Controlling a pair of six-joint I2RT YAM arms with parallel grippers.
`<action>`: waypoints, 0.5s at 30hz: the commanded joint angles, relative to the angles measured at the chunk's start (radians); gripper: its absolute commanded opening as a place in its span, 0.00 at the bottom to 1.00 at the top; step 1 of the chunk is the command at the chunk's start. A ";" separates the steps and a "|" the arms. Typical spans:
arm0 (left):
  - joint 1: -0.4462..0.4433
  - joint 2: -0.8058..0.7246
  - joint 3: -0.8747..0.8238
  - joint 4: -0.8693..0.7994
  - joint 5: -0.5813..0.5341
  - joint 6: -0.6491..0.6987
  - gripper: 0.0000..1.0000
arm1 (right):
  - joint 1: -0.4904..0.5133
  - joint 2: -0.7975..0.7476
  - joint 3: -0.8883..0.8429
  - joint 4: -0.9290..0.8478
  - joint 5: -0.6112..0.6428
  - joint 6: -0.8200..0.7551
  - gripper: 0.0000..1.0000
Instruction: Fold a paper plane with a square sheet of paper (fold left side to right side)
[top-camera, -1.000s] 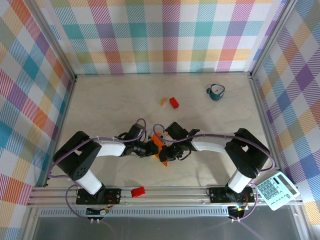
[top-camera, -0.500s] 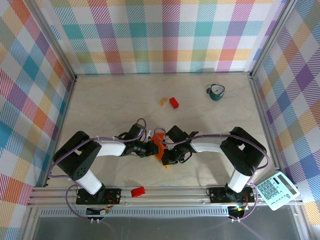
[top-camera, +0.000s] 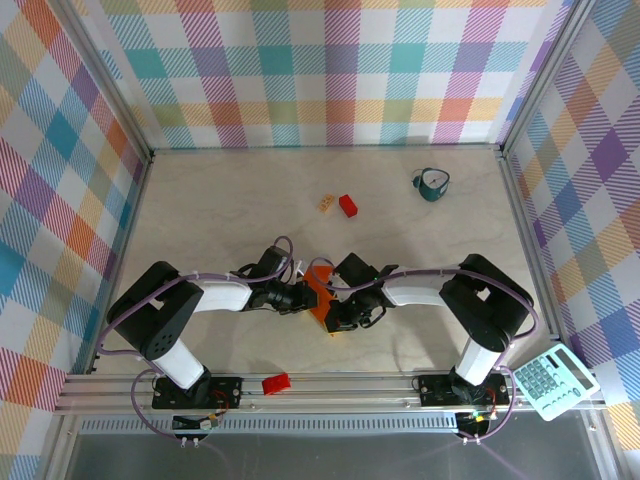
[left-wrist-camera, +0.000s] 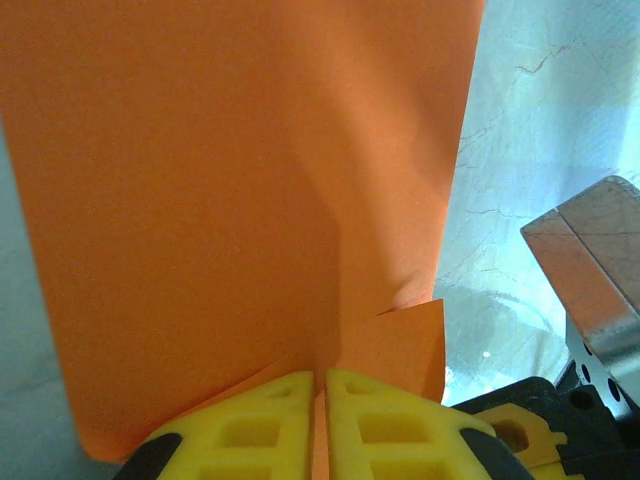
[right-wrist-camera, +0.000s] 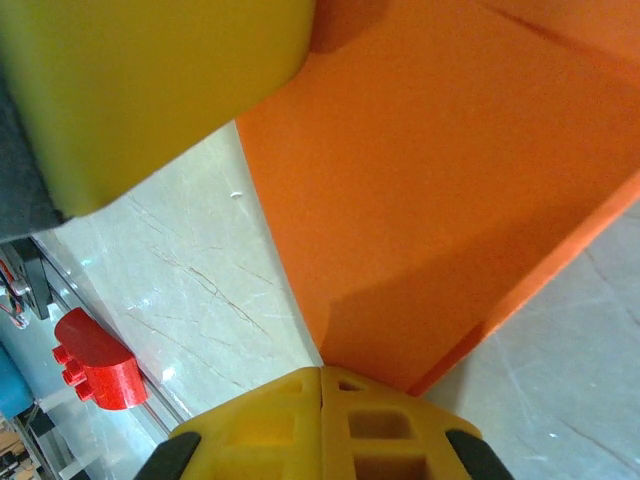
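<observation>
The square sheet of paper (top-camera: 320, 296) is bright orange, folded and creased, and sits on the table between the two arms. In the left wrist view the paper (left-wrist-camera: 240, 200) stands up ahead of my left gripper (left-wrist-camera: 321, 385), which is shut on its lower edge; a thin orange strip shows between the yellow pads. My right gripper (right-wrist-camera: 321, 375) is shut, pads together, its tips against the near edge of the paper (right-wrist-camera: 430, 200). From above, the left gripper (top-camera: 303, 297) and right gripper (top-camera: 338, 312) meet at the sheet.
A red block (top-camera: 348, 205) and a tan block (top-camera: 327, 204) lie farther back. A teal cup (top-camera: 432, 184) stands at the back right. Another red block (top-camera: 275, 383) rests on the front rail, and a calculator (top-camera: 555, 380) lies at the near right.
My right arm has shifted slightly toward the front, bringing its gripper down to the table. The left gripper keeps its hold and has not moved.
</observation>
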 joint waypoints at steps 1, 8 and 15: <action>-0.010 0.073 -0.020 -0.060 -0.100 0.007 0.12 | 0.002 0.007 -0.046 -0.035 -0.004 0.022 0.03; -0.010 0.072 -0.020 -0.063 -0.104 0.005 0.12 | 0.008 -0.033 -0.098 -0.011 -0.048 0.055 0.03; -0.010 0.067 -0.015 -0.068 -0.106 0.007 0.12 | -0.001 -0.165 -0.099 -0.046 -0.067 0.057 0.03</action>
